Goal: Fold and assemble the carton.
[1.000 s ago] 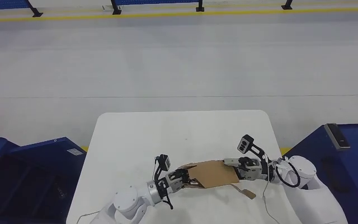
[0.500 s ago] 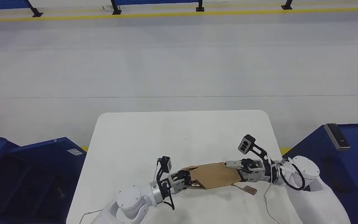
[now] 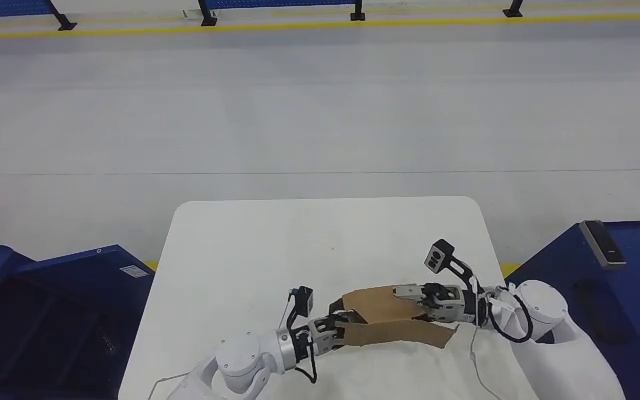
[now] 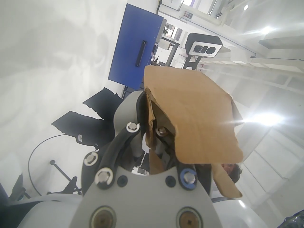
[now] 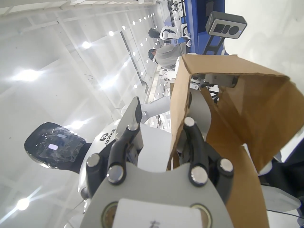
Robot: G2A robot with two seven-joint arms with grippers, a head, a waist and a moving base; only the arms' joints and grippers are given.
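Note:
The brown carton hangs just above the near part of the white table, opened into a hollow box shape between the two arms. My left gripper is shut on the carton's torn end wall, and a flap of the carton spreads over it. My right gripper is at the opposite end and stands open. One of its fingers is inside the carton. The other finger is outside, well apart from the side wall.
Blue bins stand beside the table, one on the left and one on the right. The carton is close to the table's near edge. The far half of the table is bare white surface.
The carton lay nearly flat a second ago and now stands opened into a box shape. The left gripper has moved right and nearer, and the right gripper has shifted slightly left.

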